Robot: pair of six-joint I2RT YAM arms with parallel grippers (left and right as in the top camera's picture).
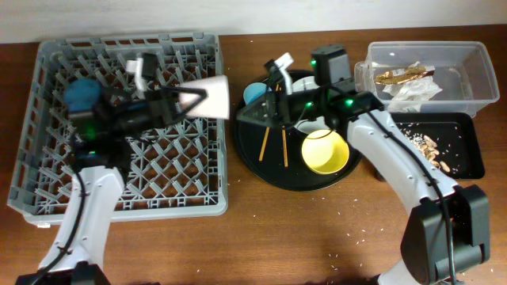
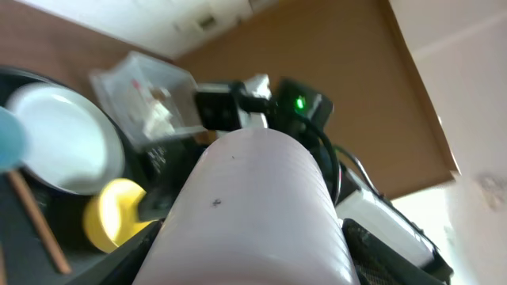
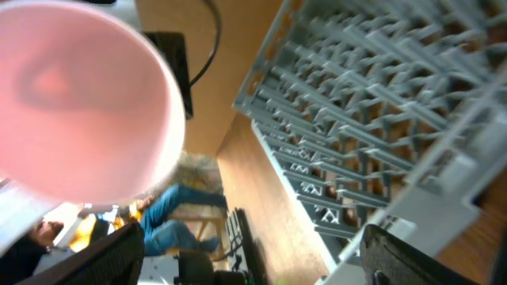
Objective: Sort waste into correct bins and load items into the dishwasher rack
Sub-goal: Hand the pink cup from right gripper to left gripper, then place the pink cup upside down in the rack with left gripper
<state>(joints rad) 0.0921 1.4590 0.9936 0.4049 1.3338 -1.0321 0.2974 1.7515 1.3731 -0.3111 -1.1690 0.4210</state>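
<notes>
Waste looks sorted into clear tub [image 1: 475, 49] and black tray [image 1: 462, 136]; left fingers [image 1: 179, 99] clamp the pink-white cup [image 1: 210, 96] over the dishwasher rack [image 1: 158, 182], right fingers [image 3: 428, 257] apart and empty, while plate [image 2: 67, 146], yellow bowl [image 1: 325, 152], blue cup [image 1: 254, 93] and chopsticks [image 1: 284, 149] await loading.

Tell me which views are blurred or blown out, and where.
Overhead: left arm and gripper blurred, and the cup is washed out white. Left wrist: cup fills the foreground, soft; plate blurred. Right wrist: cup out of focus, rack sharper.
</notes>
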